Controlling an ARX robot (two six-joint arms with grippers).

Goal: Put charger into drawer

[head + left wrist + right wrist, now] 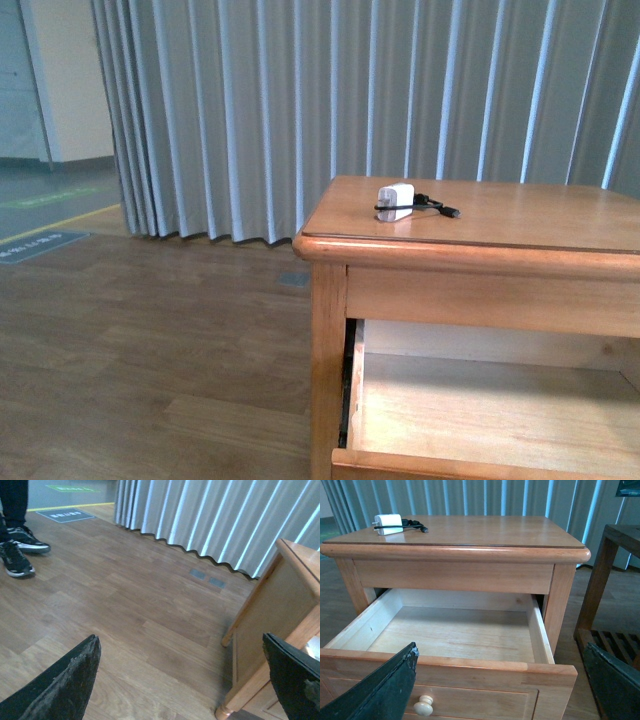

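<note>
Charger (396,201) lies on top of the cabinet (520,215) near the front-left corner, cable (440,208) looped round it, likely to keep 1 compact bundle; drawer (455,635) under the cabinet top stands pulled out, presumably to receive it. Count: 1 charger, 1 open drawer, 1 knob (423,706); left gripper (180,639) beside the cabinet and right gripper (501,647) before it both gape wide, holding nothing.

Long grey curtain (300,110) across the back. Brown wood floor (130,360) below, with a yellow line (55,225) far left. Dark wooden stand (625,532) close by.
</note>
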